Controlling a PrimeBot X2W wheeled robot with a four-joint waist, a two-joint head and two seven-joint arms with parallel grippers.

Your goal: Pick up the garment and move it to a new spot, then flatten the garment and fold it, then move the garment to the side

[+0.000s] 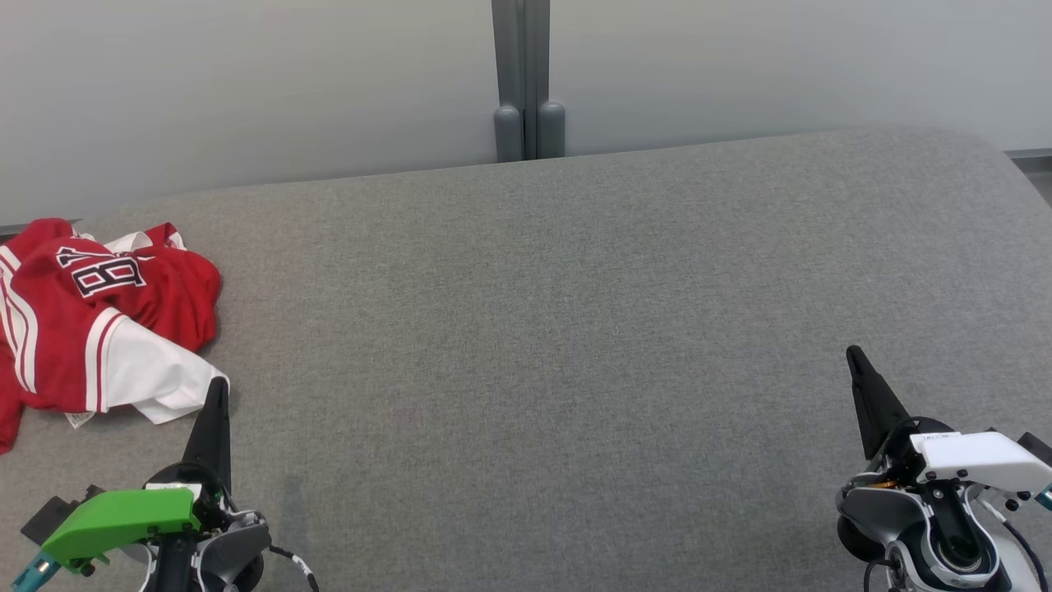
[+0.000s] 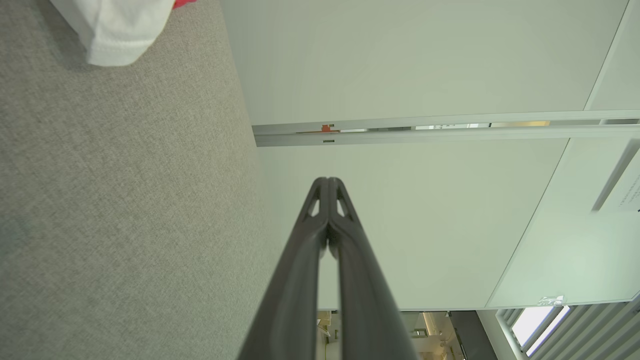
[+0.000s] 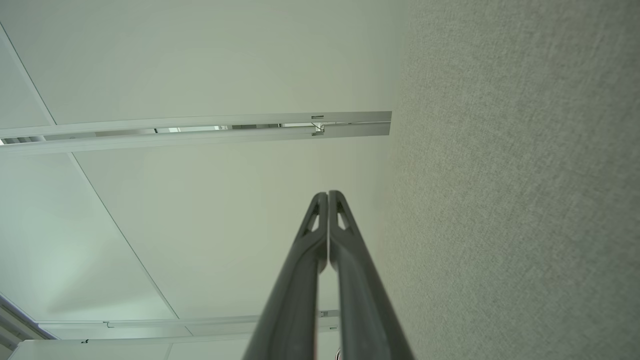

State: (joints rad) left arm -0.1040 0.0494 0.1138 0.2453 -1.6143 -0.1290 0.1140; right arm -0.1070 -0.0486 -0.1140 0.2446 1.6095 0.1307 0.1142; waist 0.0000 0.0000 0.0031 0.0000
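Observation:
The garment (image 1: 99,321) is a red and white jersey with a dark number, lying crumpled at the far left of the grey table (image 1: 534,329). Its white sleeve (image 2: 117,30) shows at the top left of the left wrist view. My left gripper (image 1: 218,386) is at the lower left, shut and empty, its tip just right of the white sleeve. In the left wrist view the left gripper (image 2: 327,181) has its fingers pressed together. My right gripper (image 1: 855,355) is at the lower right, shut and empty, far from the garment. The right gripper (image 3: 327,195) shows closed fingers too.
A pale wall with a grey vertical post (image 1: 526,82) stands behind the table's far edge. The grey fabric surface stretches wide between the two grippers and to the right.

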